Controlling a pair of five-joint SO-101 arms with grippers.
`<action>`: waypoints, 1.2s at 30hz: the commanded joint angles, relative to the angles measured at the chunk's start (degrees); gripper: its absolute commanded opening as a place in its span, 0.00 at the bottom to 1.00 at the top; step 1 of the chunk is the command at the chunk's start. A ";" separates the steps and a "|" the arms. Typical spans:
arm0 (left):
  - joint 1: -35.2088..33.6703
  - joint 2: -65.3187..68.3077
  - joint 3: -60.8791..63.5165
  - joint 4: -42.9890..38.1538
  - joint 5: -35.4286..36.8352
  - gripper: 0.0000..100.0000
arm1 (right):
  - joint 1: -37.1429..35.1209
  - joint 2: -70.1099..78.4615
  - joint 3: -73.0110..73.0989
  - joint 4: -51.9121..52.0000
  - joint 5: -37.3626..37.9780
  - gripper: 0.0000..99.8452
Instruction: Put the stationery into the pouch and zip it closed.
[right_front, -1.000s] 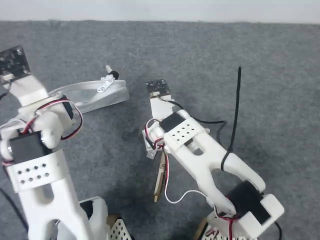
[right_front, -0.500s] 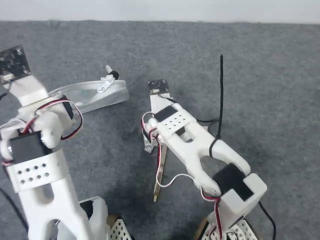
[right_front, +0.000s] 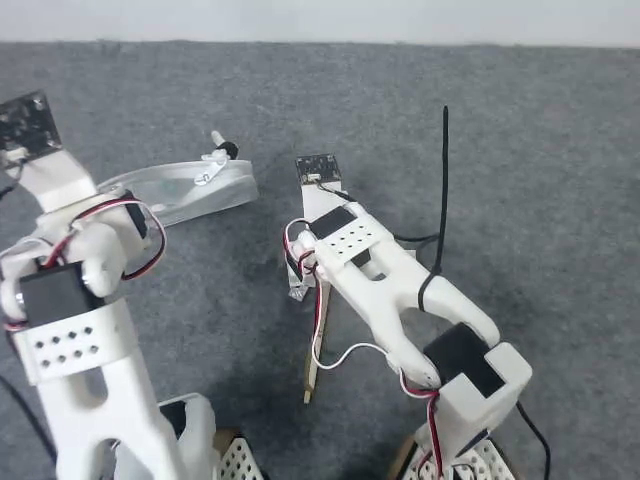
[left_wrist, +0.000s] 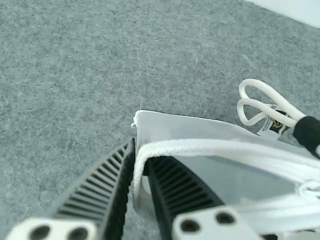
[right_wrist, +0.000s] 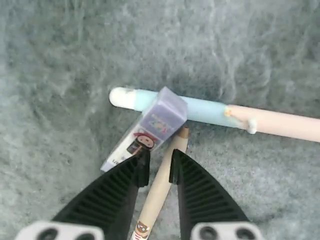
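Observation:
My left gripper (left_wrist: 140, 155) is shut on the white zipper rim at one end of the clear pouch (left_wrist: 225, 165). In the high view the pouch (right_front: 190, 190) hangs open-side up at the back left, beside the left arm (right_front: 80, 280). My right gripper (right_wrist: 158, 159) points down at the table centre, its fingers closing on the tip end of a beige pencil (right_wrist: 162, 185). That pencil (right_front: 312, 360) runs out from under the right arm (right_front: 370, 270) toward the front. A sleeved eraser (right_wrist: 150, 125) (right_front: 297, 292) and a light-blue and beige pen (right_wrist: 210, 112) lie just past the fingertips.
A white cord loop (left_wrist: 255, 105) and a black tip (left_wrist: 307, 135) stick out from the far end of the pouch. A black cable (right_front: 443, 190) rises from the right arm. Open carpet stretches to the back and right.
The right arm has swung its elbow in and settled lower over the stationery, and the black cable moved left. The pencil's near end shifted slightly left. The left arm and pouch kept still.

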 joint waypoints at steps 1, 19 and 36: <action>-0.62 -0.18 -0.13 -2.29 -0.44 0.01 | 1.19 2.07 -1.05 2.77 -0.44 0.07; -0.62 -0.18 -0.04 -2.29 -0.44 0.01 | 1.10 -6.20 -3.78 9.19 -0.35 0.01; -0.70 -0.18 -0.04 -2.29 -0.53 0.01 | 1.10 -17.36 -3.43 13.41 -0.35 0.01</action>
